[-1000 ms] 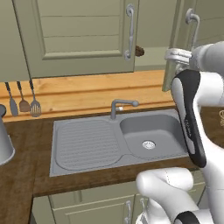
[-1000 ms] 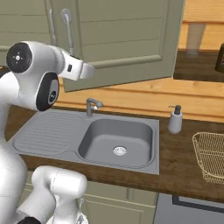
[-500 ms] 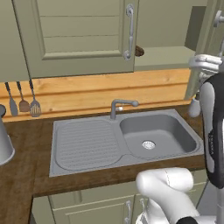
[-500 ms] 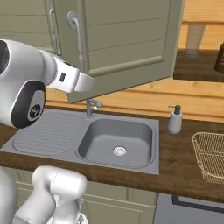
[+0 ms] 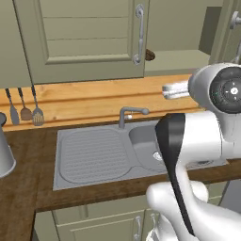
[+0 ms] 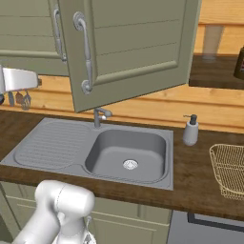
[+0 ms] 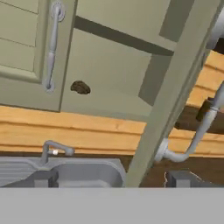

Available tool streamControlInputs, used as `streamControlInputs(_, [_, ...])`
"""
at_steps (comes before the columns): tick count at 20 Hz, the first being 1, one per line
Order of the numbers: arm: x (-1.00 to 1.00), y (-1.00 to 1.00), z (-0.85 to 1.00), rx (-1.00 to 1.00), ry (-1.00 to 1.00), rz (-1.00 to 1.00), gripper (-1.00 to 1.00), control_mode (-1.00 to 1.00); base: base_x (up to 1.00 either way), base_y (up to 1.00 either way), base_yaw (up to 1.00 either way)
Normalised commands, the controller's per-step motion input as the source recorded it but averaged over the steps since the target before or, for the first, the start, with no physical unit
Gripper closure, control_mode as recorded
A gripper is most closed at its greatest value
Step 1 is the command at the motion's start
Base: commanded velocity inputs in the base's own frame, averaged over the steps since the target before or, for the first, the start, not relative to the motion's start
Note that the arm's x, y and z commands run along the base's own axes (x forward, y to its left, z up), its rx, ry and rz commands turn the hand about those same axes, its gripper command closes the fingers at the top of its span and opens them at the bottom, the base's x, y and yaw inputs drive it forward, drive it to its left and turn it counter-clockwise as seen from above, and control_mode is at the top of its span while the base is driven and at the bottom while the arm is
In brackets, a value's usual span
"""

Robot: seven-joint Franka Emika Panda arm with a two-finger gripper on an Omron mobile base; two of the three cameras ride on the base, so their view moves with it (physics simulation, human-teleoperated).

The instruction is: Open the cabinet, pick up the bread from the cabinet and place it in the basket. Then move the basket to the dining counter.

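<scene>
The cabinet (image 5: 89,37) has its left door shut and its right door (image 6: 138,47) swung wide open over the sink. The bread (image 7: 80,87), a small brown lump, lies on the pale green inner shelf (image 7: 109,103) beside the left door's handle; the left base view has the bread (image 5: 149,55) just past that handle. My gripper (image 7: 113,179) is open, its fingertips (image 7: 43,178) far apart and empty, back from the cabinet. The open door's edge runs up between them. The basket (image 6: 231,169) sits empty on the worktop at far right. The dining counter is in view at top right in the right base view.
A grey sink (image 6: 128,150) with a faucet (image 6: 100,116) lies below the cabinet, a soap dispenser (image 6: 190,131) to its right. Utensils (image 5: 26,110) hang on the wooden wall at left, above a metal pot (image 5: 2,157). The open door's bar handle (image 7: 192,140) juts out near my right fingertip.
My gripper has opened and let go of the right door's handle. The door has swung wide open, and the hand has drawn back from it.
</scene>
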Motion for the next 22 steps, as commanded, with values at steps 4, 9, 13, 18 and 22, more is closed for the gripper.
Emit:
streamControlInputs(4, [1.0, 0.66, -0.04, -0.28, 0.23, -0.15, -1.0, -1.0, 0.0, 0.0, 0.0])
streamControlInputs(9, [1.0, -0.15, -0.13, -0.18, 0.28, -0.21, -1.0, -1.0, 0.0, 0.0, 0.0])
streamControlInputs(13, [1.0, -0.61, -0.29, -0.09, 0.25, -0.17, -1.0, -1.0, 0.0, 0.0, 0.0])
streamControlInputs(18, [0.68, -0.97, -0.35, -0.03, 0.17, -0.13, -1.0, -1.0, 0.0, 0.0, 0.0])
streamControlInputs(22, [0.03, -1.0, -0.22, 0.0, 0.11, -0.13, -1.0, -1.0, 0.0, 0.0, 0.0])
